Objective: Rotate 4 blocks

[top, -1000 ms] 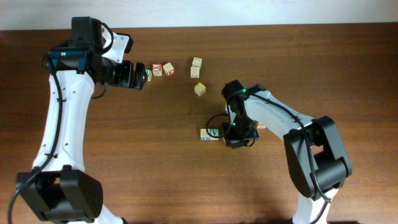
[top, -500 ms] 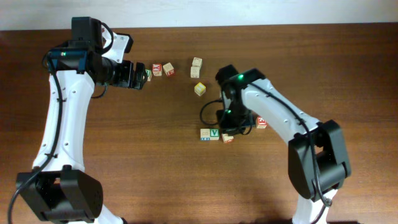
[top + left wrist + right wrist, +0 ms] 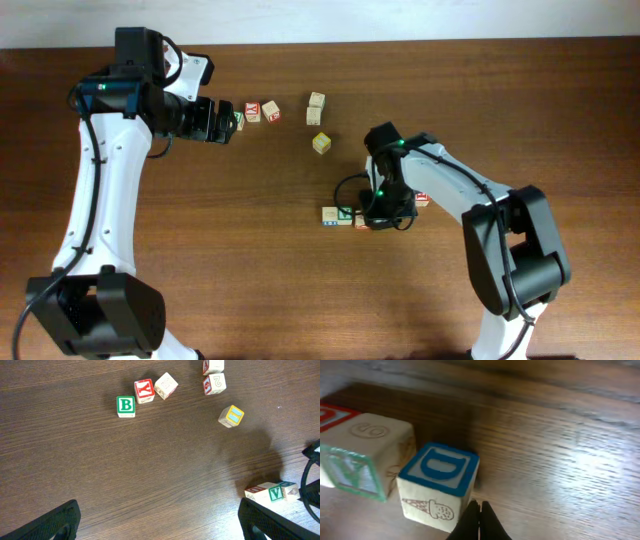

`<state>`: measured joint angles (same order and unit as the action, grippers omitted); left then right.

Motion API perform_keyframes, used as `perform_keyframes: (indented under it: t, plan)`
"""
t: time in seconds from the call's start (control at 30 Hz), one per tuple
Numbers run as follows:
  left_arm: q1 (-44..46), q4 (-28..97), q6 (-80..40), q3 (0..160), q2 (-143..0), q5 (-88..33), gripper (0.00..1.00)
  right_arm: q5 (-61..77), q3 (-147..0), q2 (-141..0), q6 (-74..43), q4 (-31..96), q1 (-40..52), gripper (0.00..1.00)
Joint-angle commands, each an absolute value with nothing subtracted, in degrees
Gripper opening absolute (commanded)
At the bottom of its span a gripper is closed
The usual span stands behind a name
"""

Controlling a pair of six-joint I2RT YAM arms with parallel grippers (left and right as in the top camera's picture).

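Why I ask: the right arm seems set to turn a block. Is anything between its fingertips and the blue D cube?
Nothing visible does. The shut right gripper is right at a corner of the blue D cube; the green V cube lies on its far side.

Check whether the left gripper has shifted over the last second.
No. In the overhead view the left gripper sits at the same spot just left of the red Y cube as before, with its jaws open.

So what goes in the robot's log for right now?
left end effector: open, empty | right end effector: shut, tip beside blue D block | green V block: next to it
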<state>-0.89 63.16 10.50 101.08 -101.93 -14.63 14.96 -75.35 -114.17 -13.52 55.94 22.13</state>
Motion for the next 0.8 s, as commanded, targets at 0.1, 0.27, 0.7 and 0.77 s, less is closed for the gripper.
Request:
perform_keyframes:
  t: [0.1,0.27,0.7,0.77]
  plan:
    - [-0.91,63.09,11.05,101.82,-102.32,-15.27,0.99,15.73,-74.89,-113.78,-13.96,54.54,22.48,0.05]
    - [-0.91,63.09,11.05,101.84,-102.32,-15.27,0.99,15.88,-74.89,-113.78,-13.74,53.04,22.48,0.05]
    - [-0.91,63.09,11.05,101.84,-102.32,-15.27,0.99,13.82,-78.65,-113.21,-17.96,58.04,28.6,0.04]
    - [-0.91,63.09,11.05,101.84,-102.32,-15.27,0.99,13.06,-78.67,-113.54,-18.57,57.78,28.53,0.04]
